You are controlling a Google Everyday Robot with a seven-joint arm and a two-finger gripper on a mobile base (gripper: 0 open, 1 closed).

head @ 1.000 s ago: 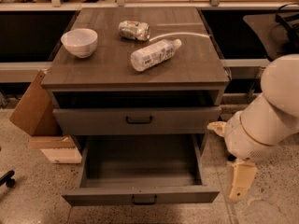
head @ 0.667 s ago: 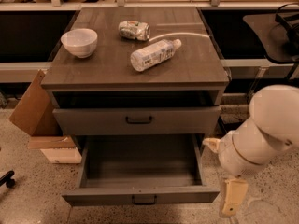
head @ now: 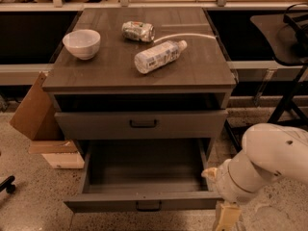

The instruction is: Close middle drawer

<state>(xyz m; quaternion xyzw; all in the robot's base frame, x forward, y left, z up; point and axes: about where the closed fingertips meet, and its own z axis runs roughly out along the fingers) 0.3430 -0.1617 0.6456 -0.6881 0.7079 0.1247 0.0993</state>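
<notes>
The middle drawer [head: 144, 202] of the grey-brown cabinet is pulled far out, and its deep box is empty. Its low front carries a small dark bar handle [head: 148, 206]. Above it the top drawer [head: 96, 125] stands slightly out, with a dark gap under the cabinet top. The lowest drawer is hidden beneath the open one. My gripper [head: 227, 218] hangs from the white arm [head: 262, 165] at the bottom right. It is just beside the right end of the open drawer's front, near the bottom edge of the view.
On the cabinet top [head: 202, 71] stand a white bowl [head: 82, 43], a crushed can [head: 138, 31] and a plastic bottle [head: 159, 57] lying on its side. A cardboard piece [head: 33, 107] leans at the cabinet's left. A black stand [head: 288, 100] is at the right.
My arm and gripper have moved left and down, from beside the cabinet's right side to the front right corner of the open drawer. The drawer has not moved.
</notes>
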